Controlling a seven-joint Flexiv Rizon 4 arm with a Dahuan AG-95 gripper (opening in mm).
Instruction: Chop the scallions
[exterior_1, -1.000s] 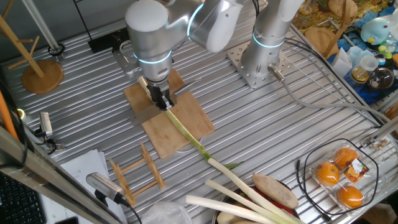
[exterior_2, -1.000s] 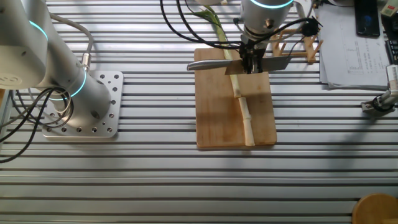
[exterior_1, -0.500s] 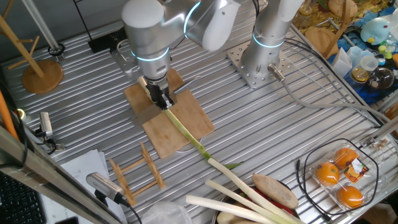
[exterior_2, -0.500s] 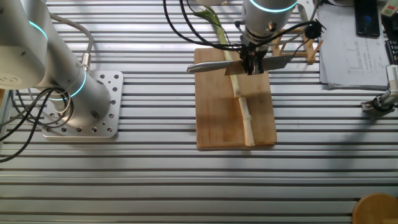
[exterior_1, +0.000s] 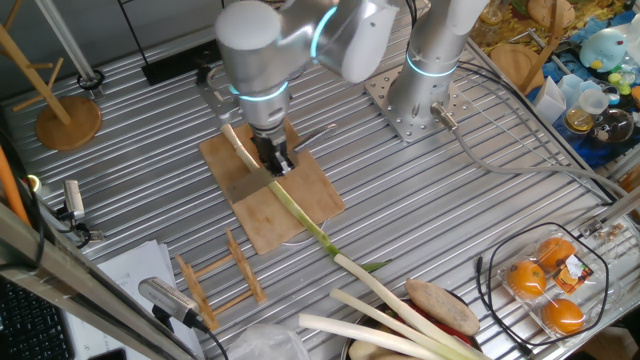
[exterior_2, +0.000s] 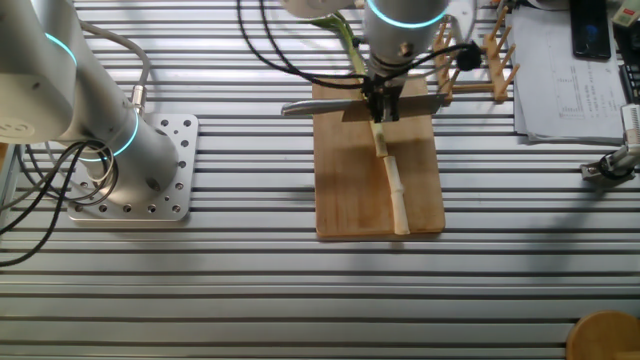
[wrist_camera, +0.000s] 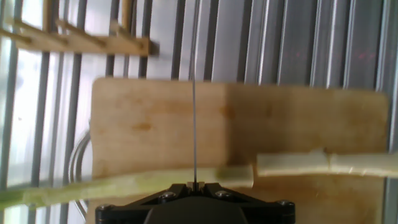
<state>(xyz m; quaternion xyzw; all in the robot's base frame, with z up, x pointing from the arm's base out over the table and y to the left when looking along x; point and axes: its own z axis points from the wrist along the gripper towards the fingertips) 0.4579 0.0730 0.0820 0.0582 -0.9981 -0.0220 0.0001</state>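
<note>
The gripper (wrist_camera: 196, 184) was clenched on a knife (exterior_2: 345, 104), whose blade showed in the hand view as a thin dark vertical line, edge-on, crossing the board. In the other fixed view the knife lay level across the board's far end, its grey metal handle jutting left and the flat blade jutting right of the fingers.

The cutting board (wrist_camera: 155, 130) was a rectangular slab of pale brown bamboo with a smooth, faintly streaked grain, resting on a table (exterior_2: 250, 300) of ribbed silver metal slats.

The scallions (wrist_camera: 137, 183) lay lengthwise along the board: a thin, round stalk, pale whitish-green on the board and shading to darker green where it ran off the edge toward the leaf tip (exterior_1: 372, 266). A separate short cut piece (wrist_camera: 323, 163), pale and cream-coloured with blunt ends, lay in line with the stalk, apart from it by a small gap.

The arm (exterior_1: 300, 40), smooth grey and white with a glowing cyan ring at the joint, reached down over the board with the wrist pointing straight at it.

Beyond the board stood a small slatted wooden rack (wrist_camera: 81, 38). Thicker cream leek-like stalks (exterior_1: 400, 320) lay close to the scallions' green end, near the table's edge.
</note>
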